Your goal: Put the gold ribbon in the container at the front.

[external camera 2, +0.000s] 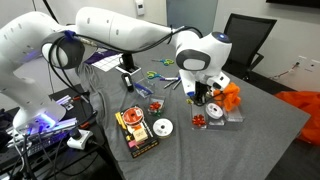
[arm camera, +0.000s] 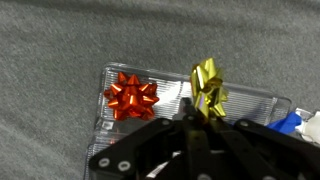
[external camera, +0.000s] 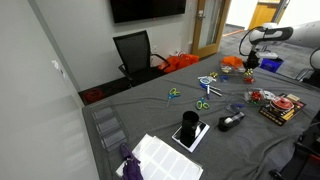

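Seen from the wrist, the gripper's (arm camera: pixel 200 122) two dark fingers are pressed together on a gold ribbon (arm camera: pixel 208 88), pinching its lower edge. The ribbon sits just beyond the fingertips, above a clear plastic container (arm camera: pixel 255 108) that lies on grey cloth (arm camera: pixel 60 40). Whether the ribbon touches the container cannot be told. A red bow (arm camera: pixel 131 95) rests inside the container, left of the fingertips in this view and apart from the gold one. In an exterior view the white arm (external camera 2: pixel 195 50) bends down, and an orange cloth (external camera 2: pixel 230 96) lies just beside the gripper.
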Tool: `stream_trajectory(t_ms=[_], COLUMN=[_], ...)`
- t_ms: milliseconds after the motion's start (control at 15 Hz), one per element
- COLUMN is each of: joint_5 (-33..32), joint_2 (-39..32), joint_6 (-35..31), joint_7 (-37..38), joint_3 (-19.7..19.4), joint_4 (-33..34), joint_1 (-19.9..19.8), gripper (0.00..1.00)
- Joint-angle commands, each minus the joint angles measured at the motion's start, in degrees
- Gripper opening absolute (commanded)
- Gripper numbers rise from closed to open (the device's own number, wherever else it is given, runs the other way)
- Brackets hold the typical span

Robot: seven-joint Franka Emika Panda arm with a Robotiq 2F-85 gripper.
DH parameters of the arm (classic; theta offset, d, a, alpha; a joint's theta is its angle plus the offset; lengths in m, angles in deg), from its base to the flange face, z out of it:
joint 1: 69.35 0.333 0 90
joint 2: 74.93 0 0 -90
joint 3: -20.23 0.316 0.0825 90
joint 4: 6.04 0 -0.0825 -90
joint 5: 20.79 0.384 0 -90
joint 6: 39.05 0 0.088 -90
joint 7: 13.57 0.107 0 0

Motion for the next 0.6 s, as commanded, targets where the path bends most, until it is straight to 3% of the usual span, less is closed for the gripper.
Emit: stream_trajectory(t_ms=[0, 533], joint_5=[0.0, -0.24], joint_2=[0.06, 0.65], joint_6=[0.0, 0.74], joint_7=[-0.43, -1.41], joint_3=[-0.04, -0.13], joint_4=[-0.17, -1.08], joint_1=[-0.2, -0.39], gripper=[0.02, 0.01])
